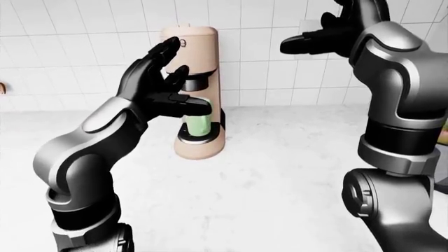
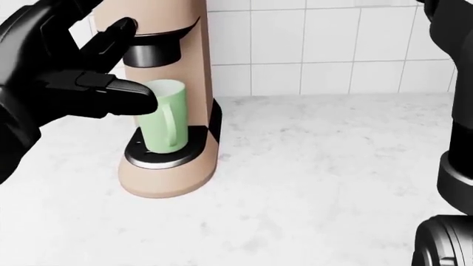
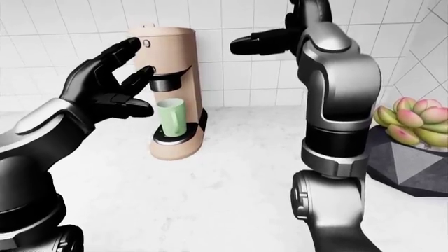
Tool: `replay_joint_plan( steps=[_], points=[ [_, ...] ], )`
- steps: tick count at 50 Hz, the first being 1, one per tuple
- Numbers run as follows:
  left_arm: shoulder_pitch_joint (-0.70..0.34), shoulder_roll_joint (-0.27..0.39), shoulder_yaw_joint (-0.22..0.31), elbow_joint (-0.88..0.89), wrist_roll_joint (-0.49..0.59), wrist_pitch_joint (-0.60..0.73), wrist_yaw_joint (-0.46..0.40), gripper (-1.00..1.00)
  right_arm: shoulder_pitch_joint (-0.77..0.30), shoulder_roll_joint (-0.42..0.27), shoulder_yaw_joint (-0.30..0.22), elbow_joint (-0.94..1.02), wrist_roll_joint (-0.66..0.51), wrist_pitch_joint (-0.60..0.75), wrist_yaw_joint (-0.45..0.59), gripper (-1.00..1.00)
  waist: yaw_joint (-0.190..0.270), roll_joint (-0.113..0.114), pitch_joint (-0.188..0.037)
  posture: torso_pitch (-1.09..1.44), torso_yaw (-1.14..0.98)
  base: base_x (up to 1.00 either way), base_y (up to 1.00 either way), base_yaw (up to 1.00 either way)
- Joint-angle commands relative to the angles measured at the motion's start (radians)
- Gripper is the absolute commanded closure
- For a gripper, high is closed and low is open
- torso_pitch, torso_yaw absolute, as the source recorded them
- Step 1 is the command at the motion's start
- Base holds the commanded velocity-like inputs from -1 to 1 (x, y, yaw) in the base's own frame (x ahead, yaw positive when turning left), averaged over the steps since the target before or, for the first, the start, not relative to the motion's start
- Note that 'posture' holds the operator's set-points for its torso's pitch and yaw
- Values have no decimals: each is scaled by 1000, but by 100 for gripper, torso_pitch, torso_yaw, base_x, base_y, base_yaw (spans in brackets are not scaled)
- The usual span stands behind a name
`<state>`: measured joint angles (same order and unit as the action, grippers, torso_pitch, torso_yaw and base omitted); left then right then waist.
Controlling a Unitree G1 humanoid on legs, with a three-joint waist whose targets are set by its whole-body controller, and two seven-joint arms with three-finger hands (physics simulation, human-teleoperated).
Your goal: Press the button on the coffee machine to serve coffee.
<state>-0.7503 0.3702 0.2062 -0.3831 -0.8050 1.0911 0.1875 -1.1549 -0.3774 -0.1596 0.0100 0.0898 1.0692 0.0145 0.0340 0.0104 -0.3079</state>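
A tan coffee machine [image 3: 183,79] stands on the white counter against the tiled wall. A small round button [image 3: 145,43] sits near its top, on the side facing me. A green mug [image 2: 164,119] stands on its black drip tray under the black spout [image 3: 166,82]. My left hand [image 3: 115,79] is open, fingers spread, just left of the machine; the top fingertip [image 3: 133,43] is close to the button. My right hand [image 3: 262,41] is open and raised high, right of the machine and apart from it.
A dark faceted pot [image 3: 406,165] with a pink-green succulent [image 3: 413,119] stands on the counter at the right. The white marble counter [image 3: 224,199] runs to the tiled wall [image 3: 231,73]. My right forearm [image 3: 336,94] stands upright at centre right.
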Motion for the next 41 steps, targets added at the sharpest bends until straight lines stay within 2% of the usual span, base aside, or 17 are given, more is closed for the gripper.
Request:
replay_joint_plan(
  steps=[1, 22, 41],
  points=[
    [-34, 4, 9, -2, 28, -41, -14, -100, -31, -9, -6, -20, 0, -30, -3, -100, 0, -1, -8, -48, 0, 0, 0, 0],
    [-53, -26, -5, 88, 152, -93, -99, -100, -26, -14, -8, -29, 8, -25, -8, -100, 1, -7, -8, -48, 0, 0, 0, 0],
    [-83, -42, -7, 129, 188, -110, -120, -100, -23, -7, -6, -21, 9, -35, -12, -100, 0, -7, -3, -48, 0, 0, 0, 0]
  ],
)
